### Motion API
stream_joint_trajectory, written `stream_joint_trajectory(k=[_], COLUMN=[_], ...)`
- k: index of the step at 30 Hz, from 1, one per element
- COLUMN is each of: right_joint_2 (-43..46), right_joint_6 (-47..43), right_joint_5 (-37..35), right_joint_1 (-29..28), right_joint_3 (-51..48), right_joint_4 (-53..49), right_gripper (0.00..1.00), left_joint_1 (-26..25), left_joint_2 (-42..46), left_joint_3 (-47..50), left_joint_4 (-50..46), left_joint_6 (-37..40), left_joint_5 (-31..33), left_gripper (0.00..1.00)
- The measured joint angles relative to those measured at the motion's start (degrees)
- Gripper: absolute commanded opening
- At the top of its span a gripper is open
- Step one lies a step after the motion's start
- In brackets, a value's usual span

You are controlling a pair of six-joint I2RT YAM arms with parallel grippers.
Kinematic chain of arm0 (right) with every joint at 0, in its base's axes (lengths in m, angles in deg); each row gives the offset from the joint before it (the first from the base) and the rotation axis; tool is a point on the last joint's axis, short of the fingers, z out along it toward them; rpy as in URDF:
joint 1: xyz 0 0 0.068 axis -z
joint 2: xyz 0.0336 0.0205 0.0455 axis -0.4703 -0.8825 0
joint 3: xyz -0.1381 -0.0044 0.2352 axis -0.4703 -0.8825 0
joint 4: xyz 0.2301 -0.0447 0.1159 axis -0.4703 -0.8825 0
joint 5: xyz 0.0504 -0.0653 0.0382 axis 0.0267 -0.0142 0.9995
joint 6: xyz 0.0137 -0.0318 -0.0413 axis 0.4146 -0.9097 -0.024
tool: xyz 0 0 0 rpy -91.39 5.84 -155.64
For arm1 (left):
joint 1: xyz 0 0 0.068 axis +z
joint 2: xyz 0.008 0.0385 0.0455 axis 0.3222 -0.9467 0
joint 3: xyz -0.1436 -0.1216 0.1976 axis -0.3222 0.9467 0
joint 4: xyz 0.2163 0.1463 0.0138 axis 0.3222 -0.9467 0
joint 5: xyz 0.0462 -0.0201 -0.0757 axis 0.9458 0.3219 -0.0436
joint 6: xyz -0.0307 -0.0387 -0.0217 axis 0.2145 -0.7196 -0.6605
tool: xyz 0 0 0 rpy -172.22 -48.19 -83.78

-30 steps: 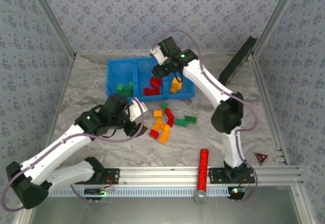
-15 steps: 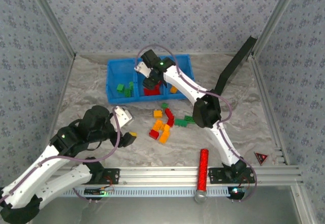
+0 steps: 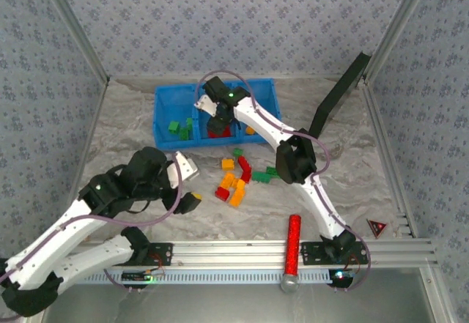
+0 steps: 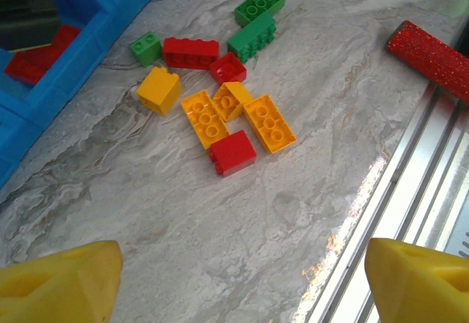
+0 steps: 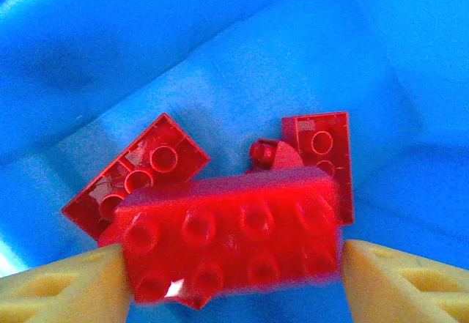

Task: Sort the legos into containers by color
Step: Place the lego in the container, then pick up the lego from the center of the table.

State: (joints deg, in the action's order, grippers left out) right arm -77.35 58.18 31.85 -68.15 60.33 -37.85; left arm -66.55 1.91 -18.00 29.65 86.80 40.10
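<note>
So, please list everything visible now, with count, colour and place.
tray: one, blue, far side of table.
green legos: a few, green, left compartment.
red legos: at least three, red, middle compartment.
orange legos: count unclear, orange, right compartment.
loose legos: ten, four orange, three red, three green, table before tray.
cylinder: one, red with silver base, near edge.
black bar: one, black, leaning at far right.
red triangle: one, red, near right edge.
left gripper: one, yellow fingers, open, empty, above table.
right gripper: one, yellow fingers, long red lego between them, over middle compartment.
</note>
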Motion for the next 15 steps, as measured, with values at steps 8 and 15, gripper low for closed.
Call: stream_joint_trajectory(k=[8, 15], right_joint_2=[6.6, 13.9], right_joint_6=[0.4, 2.7], right_joint_5=[2.9, 6.4], right_joint_1=[1.3, 4.1], right_joint_3=[-0.3, -4.0], right_joint_4=[0.0, -0.2], right_gripper=[0.81, 0.81], left_joint_1=[-5.0, -10.6], left_joint_2=[-11.1, -18.8], left_joint_3=[-3.9, -5.4], left_joint_4=[2.9, 9.0], left_joint_6=[3.5, 8.6], left_joint_5=[-0.3, 0.0], left_gripper=[0.89, 0.87])
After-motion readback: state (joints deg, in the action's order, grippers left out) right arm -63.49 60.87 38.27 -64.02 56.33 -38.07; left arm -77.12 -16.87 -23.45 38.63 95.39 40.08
